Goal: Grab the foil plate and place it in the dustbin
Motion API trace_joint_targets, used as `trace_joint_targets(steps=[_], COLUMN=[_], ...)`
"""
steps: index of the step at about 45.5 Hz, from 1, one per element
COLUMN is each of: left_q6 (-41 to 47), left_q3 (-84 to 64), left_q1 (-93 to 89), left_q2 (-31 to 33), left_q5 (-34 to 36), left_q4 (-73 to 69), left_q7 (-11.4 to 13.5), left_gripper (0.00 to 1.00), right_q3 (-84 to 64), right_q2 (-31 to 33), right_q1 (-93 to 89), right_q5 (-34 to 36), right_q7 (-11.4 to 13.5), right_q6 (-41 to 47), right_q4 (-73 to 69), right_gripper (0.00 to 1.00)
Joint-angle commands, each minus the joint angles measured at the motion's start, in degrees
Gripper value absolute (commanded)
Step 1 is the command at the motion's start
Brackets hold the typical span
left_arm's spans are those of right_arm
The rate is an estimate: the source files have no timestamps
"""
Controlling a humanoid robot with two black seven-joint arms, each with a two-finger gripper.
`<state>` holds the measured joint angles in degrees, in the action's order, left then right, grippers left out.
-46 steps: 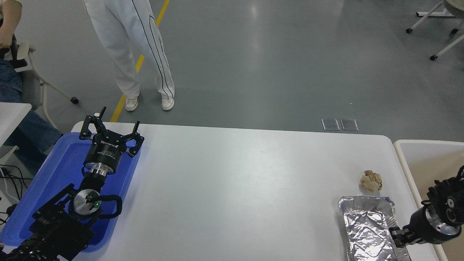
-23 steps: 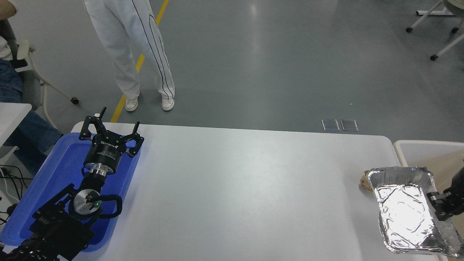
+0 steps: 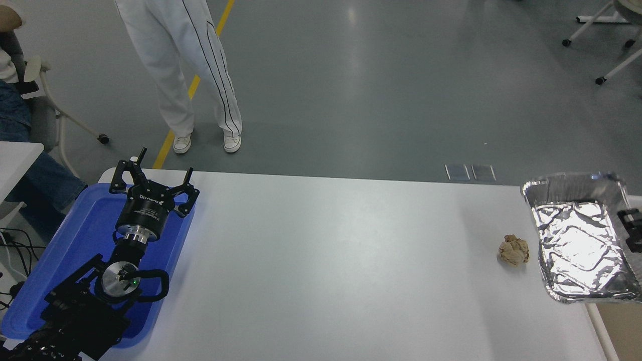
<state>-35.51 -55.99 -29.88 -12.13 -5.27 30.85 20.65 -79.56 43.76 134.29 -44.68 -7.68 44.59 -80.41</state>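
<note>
Head view: half a second ago the foil plate [image 3: 582,238] hung low near 4 o'clock, covering part of the paper ball; now it has risen toward 3 o'clock, held off the table [image 3: 326,260] at the right edge, over the table's corner and the dustbin [image 3: 597,321] — of which only a strip of cream rim and tan interior shows beneath it. The right gripper [image 3: 633,231] is mostly out of frame; a black finger sits clamped against the plate's right rim, carrying it. One plate: shiny crinkled aluminium, rectangular with rounded corners and a raised rim. One paper ball [image 3: 513,250], tan and crumpled, lies uncovered on the smooth white table just to the plate's 9 o'clock. The left gripper [image 3: 153,180] is unchanged, parked at 8 o'clock over one glossy blue tray [image 3: 75,240], fingers spread wide on nothing. One person in white trousers [image 3: 185,70] stands at 11 o'clock — another sits at the far left edge.
</note>
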Motion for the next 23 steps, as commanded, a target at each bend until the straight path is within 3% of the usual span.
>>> trace_joint_targets(steps=[1, 23], left_q6=[0.0, 0.0], left_q3=[0.0, 0.0], left_q1=[0.0, 0.0], left_q2=[0.0, 0.0], left_q5=[0.0, 0.0], left_q4=[0.0, -0.09], left_q7=[0.0, 0.0], left_gripper=[1.0, 1.0], right_q3=[-0.42, -9.82], right_q2=[-0.25, 0.54], right_q1=[9.14, 10.29], right_q5=[0.03, 0.21], right_q7=[0.57, 0.74], right_q6=[0.41, 0.41], right_q4=[-0.89, 1.04], right_gripper=[0.0, 0.0])
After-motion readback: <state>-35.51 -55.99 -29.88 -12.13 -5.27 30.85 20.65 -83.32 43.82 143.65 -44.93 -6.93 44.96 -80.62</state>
